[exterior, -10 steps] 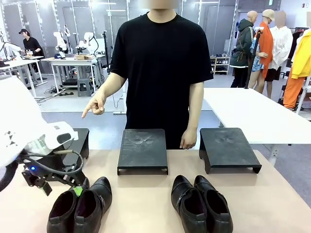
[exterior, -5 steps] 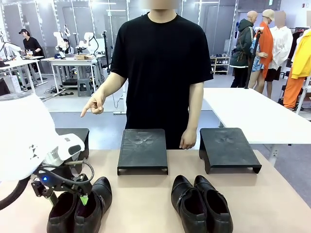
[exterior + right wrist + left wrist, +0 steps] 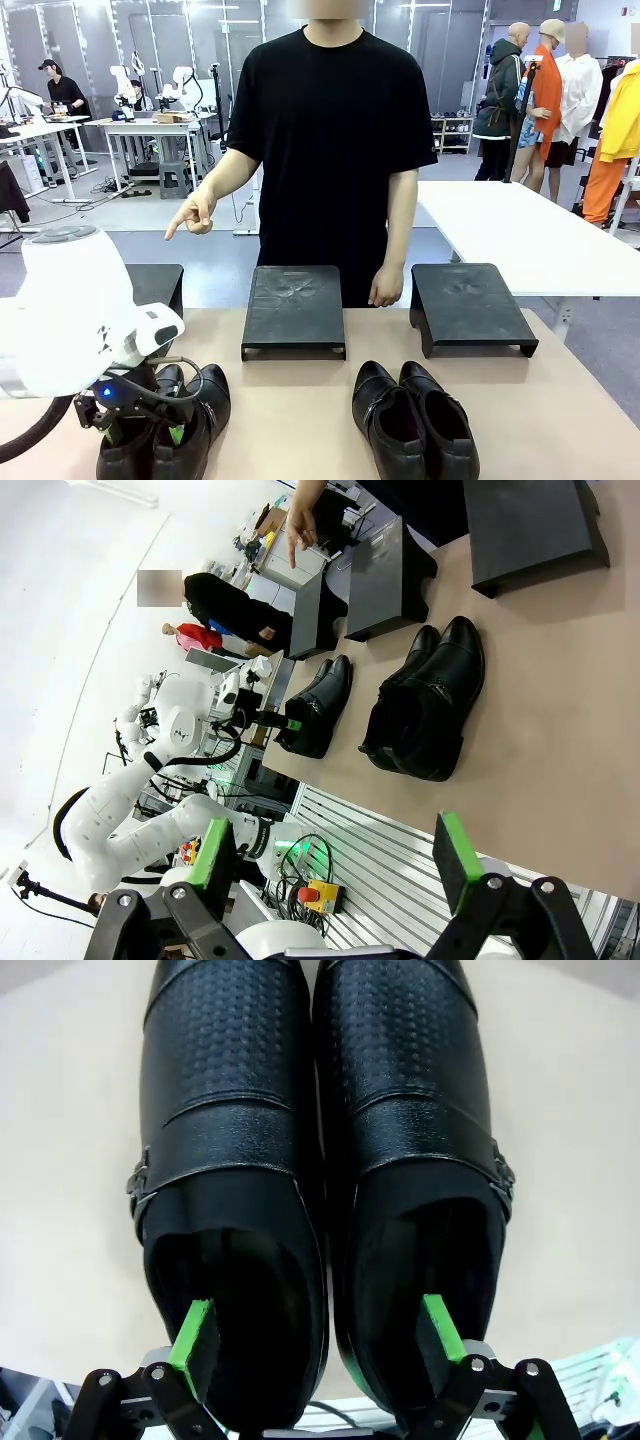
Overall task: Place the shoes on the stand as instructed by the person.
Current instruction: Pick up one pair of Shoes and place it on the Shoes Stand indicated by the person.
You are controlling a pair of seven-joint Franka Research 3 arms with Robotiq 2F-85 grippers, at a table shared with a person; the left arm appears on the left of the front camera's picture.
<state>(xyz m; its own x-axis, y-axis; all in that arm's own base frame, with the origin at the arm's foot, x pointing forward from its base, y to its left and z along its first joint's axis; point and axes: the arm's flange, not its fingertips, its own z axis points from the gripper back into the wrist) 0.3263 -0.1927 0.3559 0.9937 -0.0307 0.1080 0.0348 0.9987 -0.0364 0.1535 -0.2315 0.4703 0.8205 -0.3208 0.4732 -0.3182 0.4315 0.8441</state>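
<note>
the near table [image 3: 300, 420] has a matte beige top. a white table [image 3: 500, 230] stands at the far right. the floor [image 3: 120, 215] is smooth grey. white workbenches [image 3: 150, 127] stand at the far left on thin legs. glazed partition walls [image 3: 235, 40] with pale frames close the rear. lighting is even and bright.

Left claw [image 3: 318, 1335] low, fingers part-spread; right claw [image 3: 335, 848] aloft, fingers wide apart.

Lower-left shoes [image 3: 212, 395] glossy black with dot-embossed toes, lower-right shoes [image 3: 413, 420] glossy black, stands [image 3: 294, 305] matte black, table [image 3: 300, 420] plain tan, person's T-shirt [image 3: 330, 130] plain black, left gripper pads [image 3: 197, 1345] green, left arm [image 3: 70, 310] white.
</note>
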